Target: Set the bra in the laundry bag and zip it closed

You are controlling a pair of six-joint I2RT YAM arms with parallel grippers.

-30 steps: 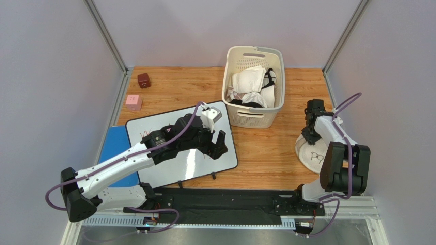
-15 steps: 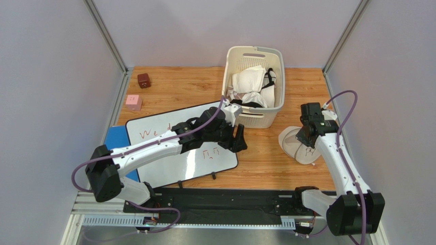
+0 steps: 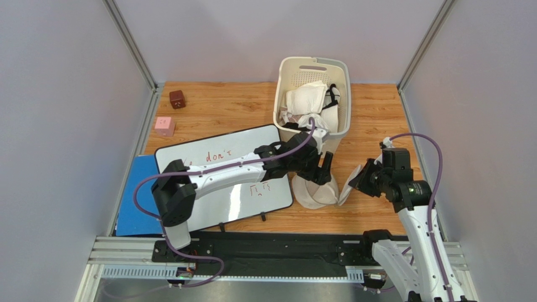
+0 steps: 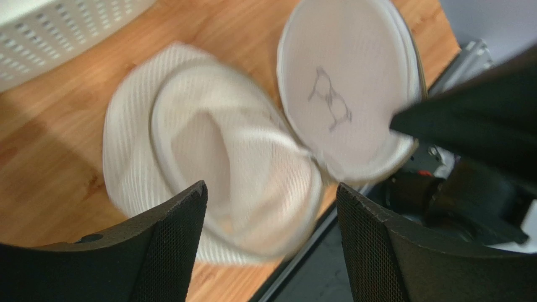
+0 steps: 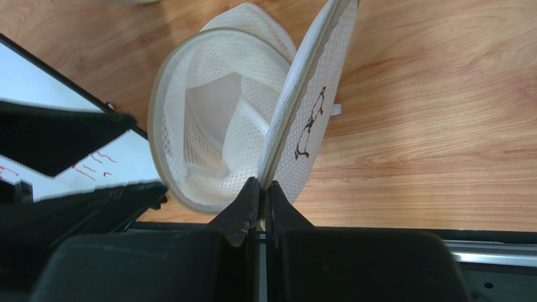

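Note:
The laundry bag (image 3: 313, 192) lies open on the wood in front of the basket, its lower mesh half flat and hollow. My right gripper (image 5: 261, 184) is shut on the rim of the other half (image 5: 315, 119) and holds it upright; that half carries a small dark drawing. My left gripper (image 4: 271, 187) is open and empty, hovering well above the lower half (image 4: 208, 163). In the top view the left gripper (image 3: 324, 170) is at the bag's far edge and the right gripper (image 3: 365, 179) at its right. White cloths (image 3: 307, 100) lie in the basket; I cannot tell which is the bra.
The cream slatted basket (image 3: 290, 141) stands just behind the bag, with a black-strapped garment inside. A whiteboard (image 3: 214, 189) with red writing lies left of the bag, partly over a blue pad (image 3: 135, 195). A pink cube (image 3: 164, 125) and a brown cube (image 3: 177, 99) sit far left.
My right gripper has dragged the bag left from the table's right edge and stood one half up, opening it. My left arm has swung right from the whiteboard to the bag.

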